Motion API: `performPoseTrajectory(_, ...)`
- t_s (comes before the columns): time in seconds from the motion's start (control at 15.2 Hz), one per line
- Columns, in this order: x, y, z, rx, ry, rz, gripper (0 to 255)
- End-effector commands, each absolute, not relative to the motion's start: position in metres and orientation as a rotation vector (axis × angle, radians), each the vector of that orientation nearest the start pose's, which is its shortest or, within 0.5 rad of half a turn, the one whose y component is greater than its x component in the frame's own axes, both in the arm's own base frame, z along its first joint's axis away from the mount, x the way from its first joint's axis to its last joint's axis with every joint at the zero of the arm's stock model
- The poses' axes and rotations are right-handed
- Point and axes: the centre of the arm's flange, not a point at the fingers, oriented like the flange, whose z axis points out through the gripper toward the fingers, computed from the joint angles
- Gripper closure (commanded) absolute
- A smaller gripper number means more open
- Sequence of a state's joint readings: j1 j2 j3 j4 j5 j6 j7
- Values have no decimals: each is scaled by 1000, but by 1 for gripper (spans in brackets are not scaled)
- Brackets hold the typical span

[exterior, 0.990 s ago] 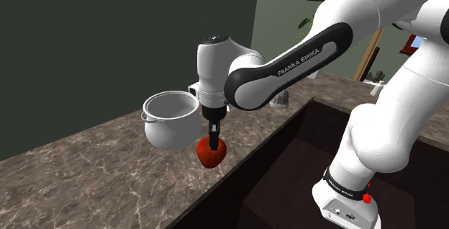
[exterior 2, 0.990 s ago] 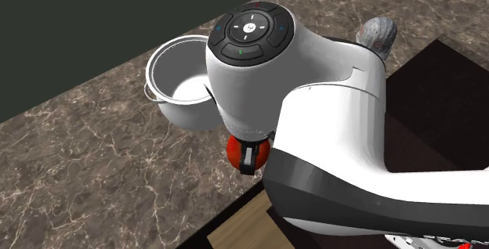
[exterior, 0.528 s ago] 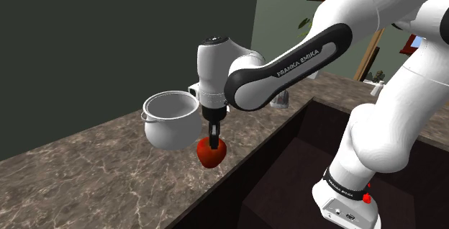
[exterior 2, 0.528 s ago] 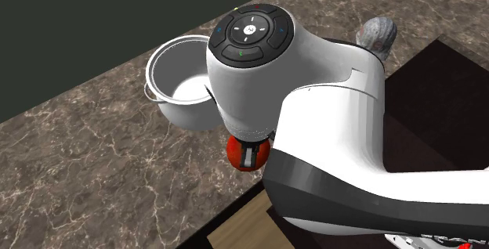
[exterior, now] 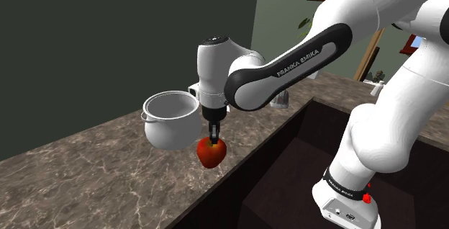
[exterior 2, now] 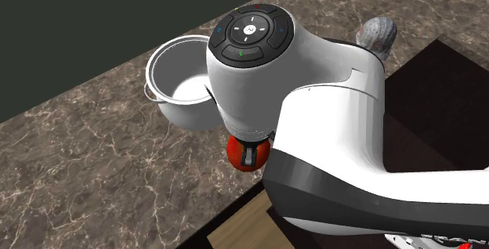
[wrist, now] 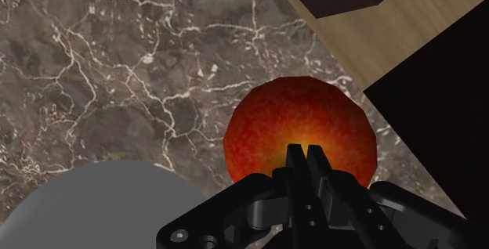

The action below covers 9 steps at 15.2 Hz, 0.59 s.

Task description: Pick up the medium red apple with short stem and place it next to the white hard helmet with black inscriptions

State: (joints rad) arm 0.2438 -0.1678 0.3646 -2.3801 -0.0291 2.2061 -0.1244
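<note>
At the worktop's (exterior: 86,163) near edge, beside the dark recess (exterior: 288,177), the red apple (exterior: 211,154) sits directly beneath the gripper (wrist: 307,155). The fingers are clenched to a thin slit on the fruit's crown, apparently pinching it there; the stem is hidden. Just behind, toward the wall, stands a white pot (exterior: 170,119), close to the apple but apart. Farther along the same edge lies a rounded grey object (exterior 2: 376,34), possibly the helmet, so the carry would likely run along that edge.
</note>
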Motion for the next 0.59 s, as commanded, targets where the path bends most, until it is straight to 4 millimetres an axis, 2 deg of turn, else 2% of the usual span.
performPoseTrajectory(0.0,389,270,382,-3005,-1174,-4,255)
performPoseTrajectory(0.53,389,270,424,-3005,-1174,-4,255)
